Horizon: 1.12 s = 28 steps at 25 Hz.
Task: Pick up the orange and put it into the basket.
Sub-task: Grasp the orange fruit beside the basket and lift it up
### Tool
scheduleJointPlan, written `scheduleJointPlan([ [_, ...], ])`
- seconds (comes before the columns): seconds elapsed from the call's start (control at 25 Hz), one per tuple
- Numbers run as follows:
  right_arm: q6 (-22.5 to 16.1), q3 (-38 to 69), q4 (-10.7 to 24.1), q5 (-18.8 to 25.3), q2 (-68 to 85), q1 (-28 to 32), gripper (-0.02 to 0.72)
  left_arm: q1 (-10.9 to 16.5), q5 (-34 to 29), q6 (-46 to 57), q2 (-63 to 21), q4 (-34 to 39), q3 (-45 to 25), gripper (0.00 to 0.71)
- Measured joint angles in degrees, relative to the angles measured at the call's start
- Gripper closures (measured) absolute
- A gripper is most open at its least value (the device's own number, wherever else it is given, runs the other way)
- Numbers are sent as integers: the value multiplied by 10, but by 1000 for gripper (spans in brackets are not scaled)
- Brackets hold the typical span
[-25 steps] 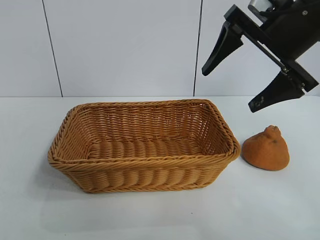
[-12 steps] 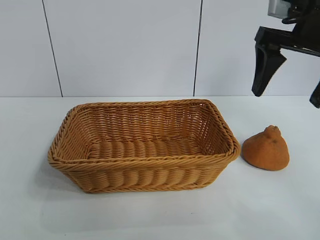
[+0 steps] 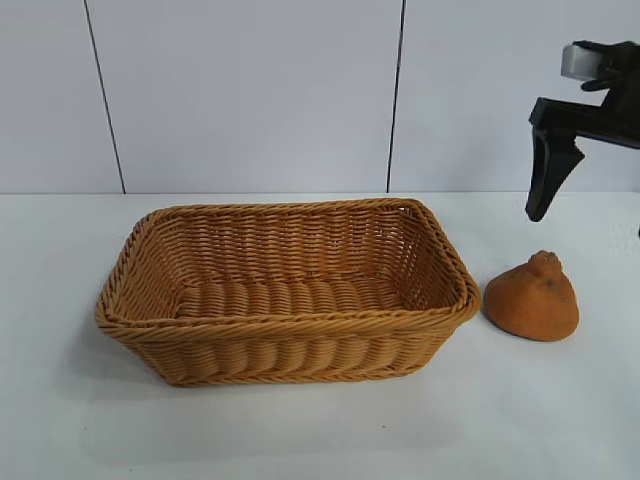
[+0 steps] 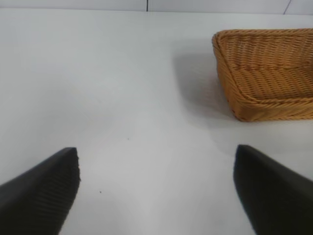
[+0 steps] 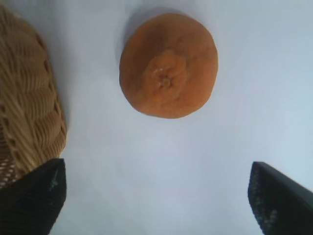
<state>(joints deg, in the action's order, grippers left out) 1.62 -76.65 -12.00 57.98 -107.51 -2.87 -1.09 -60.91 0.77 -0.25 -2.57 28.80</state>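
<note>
Directly beneath the right gripper, on the white table, sits the orange, clear of both fingers and untouched. The right gripper's jaws stand spread wide, with nothing between them. Compared with half a second ago, this gripper has slid toward the exterior view's right edge and dropped a little: its one visible black finger now hangs above the orange and slightly to the basket's side of it, whereas a second ago the whole tilted gripper hung higher and more over the basket's corner. The orange and the basket have not moved.

The orange is matte and rough-skinned, orange-brown, dome-shaped with a knobby bump on top; from the right wrist view it reads as a near-round disc with a raised centre and small stem scar. The basket, beside the right gripper and just apart from the orange, is rectangular, woven of tan-golden strands, with flared sides and a thick braided rim.

The left gripper hovers over bare table, its ribbed black fingers wide apart and empty, with the basket's corner ahead of it and to one side.
</note>
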Motion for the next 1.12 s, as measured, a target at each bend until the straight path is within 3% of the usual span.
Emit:
scheduleJointPlan([
  [0.2,0,0,-26,-51,-53,1,10,0,0,0,0,0,0,98],
  [0.64,-6,0,-24,-131,-111,1,12,0,0,0,0,0,0,98],
  [0.92,-7,0,-11,-133,-111,1,94,0,0,0,0,0,0,98],
  [1.12,-7,0,-5,-133,-111,1,262,0,0,0,0,0,0,98],
])
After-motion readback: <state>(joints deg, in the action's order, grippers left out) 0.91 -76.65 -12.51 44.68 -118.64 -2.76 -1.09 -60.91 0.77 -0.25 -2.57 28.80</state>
